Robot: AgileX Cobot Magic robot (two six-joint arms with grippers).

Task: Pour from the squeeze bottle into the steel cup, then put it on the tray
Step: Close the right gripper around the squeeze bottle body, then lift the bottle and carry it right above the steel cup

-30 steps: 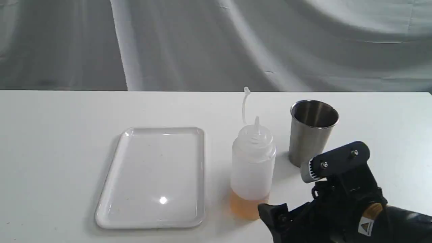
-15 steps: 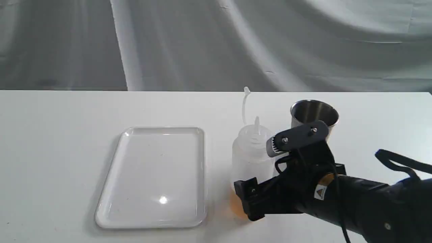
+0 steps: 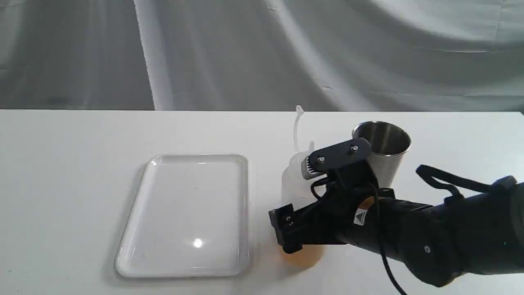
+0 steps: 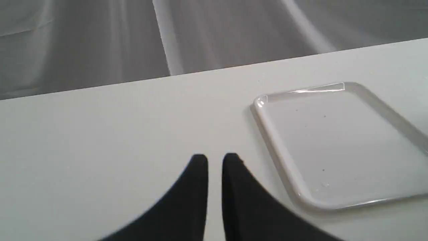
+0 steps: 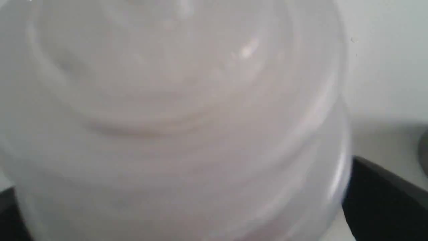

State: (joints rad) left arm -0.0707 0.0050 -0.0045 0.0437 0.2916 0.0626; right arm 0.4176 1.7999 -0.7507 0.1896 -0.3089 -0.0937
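While the squeeze bottle stands upright on the worktop, your right claw brackets it: one finger in front near the base, the other behind at about the same height. Its jaws are spread apart with the bottle between them. In the right wrist view the white body fills nearly everything, with black fingers at the edges, and you cannot tell whether the pads press on it. Amber liquid sits at the bottle's bottom, just below the front finger, and the cap strap rises above the claw. Just past the rear finger stands the steel cup, upright. On the claw's opposite side, apart from it, the tray lies flat. Your left claw hangs over the worktop with its fingers drawn nearly together, only a slit between them, gripping nothing — the tray's corner lies ahead and off to one side.
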